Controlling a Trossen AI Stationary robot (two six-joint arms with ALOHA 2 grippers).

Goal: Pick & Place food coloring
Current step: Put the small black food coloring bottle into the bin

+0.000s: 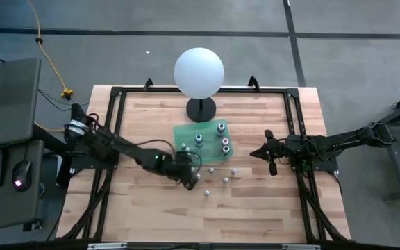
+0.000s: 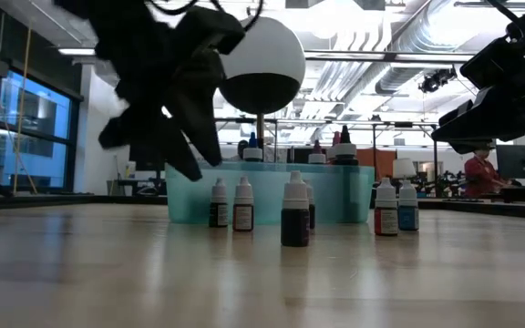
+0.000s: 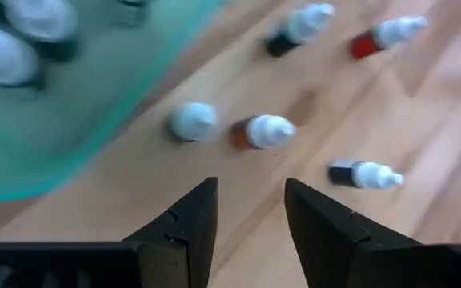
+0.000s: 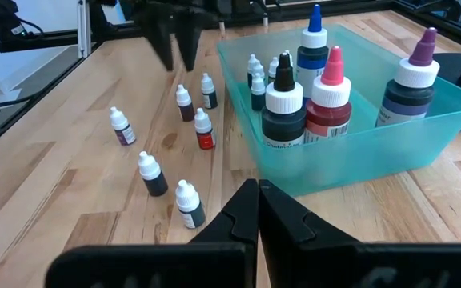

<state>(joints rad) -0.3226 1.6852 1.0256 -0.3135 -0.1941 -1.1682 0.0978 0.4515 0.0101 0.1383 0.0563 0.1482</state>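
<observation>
Several tiny food coloring bottles point(image 4: 152, 174) with white caps stand upright on their bases on the wooden table point(image 1: 144, 215), beside a teal tray point(image 1: 186, 132). My left gripper point(image 3: 250, 204) hovers open above the table just short of them. The nearest bottles point(image 3: 269, 130) stand beyond its fingertips, and nothing is between the fingers. In the high view it is at the cluster's left end point(image 1: 192, 182). My right gripper point(image 4: 258, 212) waits shut at the table's right side, off the table surface.
The teal tray point(image 4: 446, 104) holds larger bottles with blue, pink and purple tops point(image 4: 330, 96) and a few small ones. A big white sphere on a black stand point(image 1: 198, 73) stands behind the tray. Bare wood lies toward the near edge.
</observation>
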